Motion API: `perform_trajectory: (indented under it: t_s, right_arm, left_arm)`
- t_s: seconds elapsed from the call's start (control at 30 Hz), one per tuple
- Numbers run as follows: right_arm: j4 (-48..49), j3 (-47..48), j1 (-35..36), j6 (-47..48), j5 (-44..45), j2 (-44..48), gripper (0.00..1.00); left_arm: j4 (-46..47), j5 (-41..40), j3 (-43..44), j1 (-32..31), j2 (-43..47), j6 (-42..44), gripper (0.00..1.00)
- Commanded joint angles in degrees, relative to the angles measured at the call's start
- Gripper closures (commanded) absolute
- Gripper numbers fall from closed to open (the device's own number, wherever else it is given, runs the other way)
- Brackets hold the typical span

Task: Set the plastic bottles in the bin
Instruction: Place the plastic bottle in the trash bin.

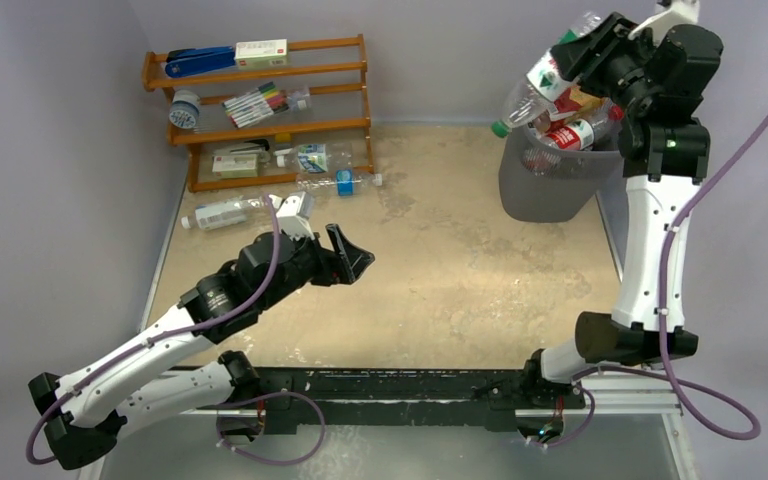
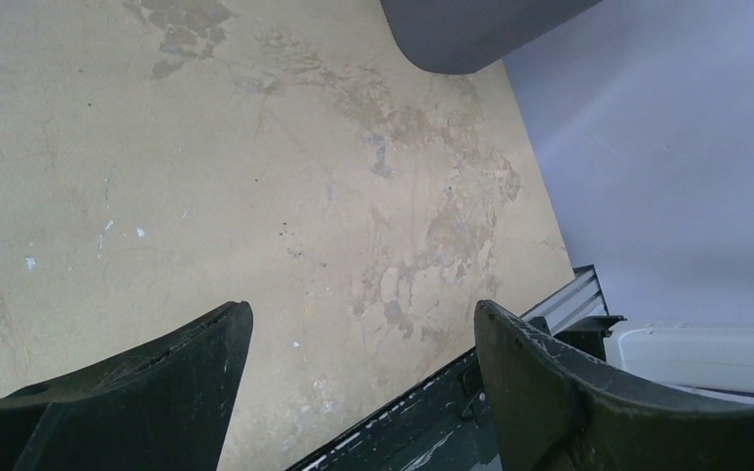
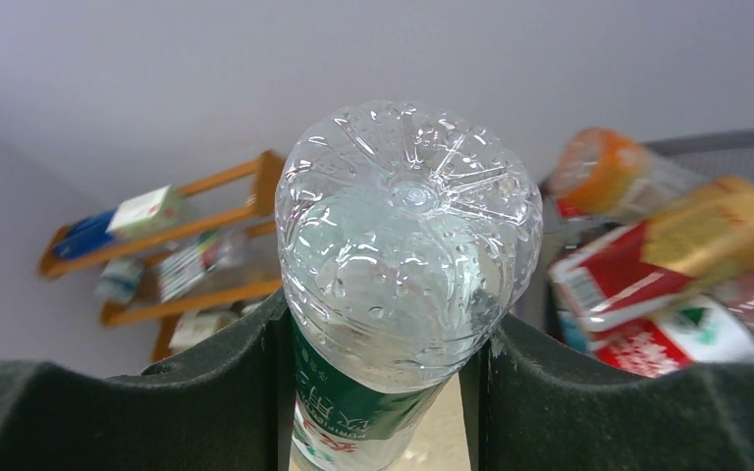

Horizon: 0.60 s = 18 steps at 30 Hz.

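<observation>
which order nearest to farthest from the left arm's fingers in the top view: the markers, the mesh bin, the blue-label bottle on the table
1. clear bottle with the blue label: lying on the table at the foot of the rack, just ahead.
2. markers: up on the rack, back left.
3. wire-mesh bin: far right, at the back.

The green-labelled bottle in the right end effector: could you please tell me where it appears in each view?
Top external: upper right, the bottle slants over the bin's left rim, gripped by the right end effector.
Left wrist: not in it.
Right wrist: centre, its base facing the camera, between the fingers.
Shared landmark: the bin, top edge in left wrist, right edge in right wrist.
</observation>
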<state>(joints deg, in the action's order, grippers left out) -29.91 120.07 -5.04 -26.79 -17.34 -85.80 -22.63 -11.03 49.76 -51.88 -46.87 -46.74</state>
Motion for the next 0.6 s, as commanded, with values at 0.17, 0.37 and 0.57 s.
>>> perform_trajectory:
  t_s: [0.17,0.37,0.57]
  right_arm:
    - [5.3,-1.8,-10.4,-0.7,12.7,2.7,0.55]
    - [8.1,-4.4,-15.9,-2.9,11.5,1.5,0.56]
    - [13.0,-12.8,-17.6,-3.9,11.3,2.8,0.56]
  left_arm:
    - [-1.3,-1.3,-0.1,0.0,1.9,2.4,0.17]
    - [-1.3,-1.8,-0.4,0.0,2.6,2.6,0.17]
    - [-1.8,-2.2,-0.6,0.0,2.8,3.0,0.16]
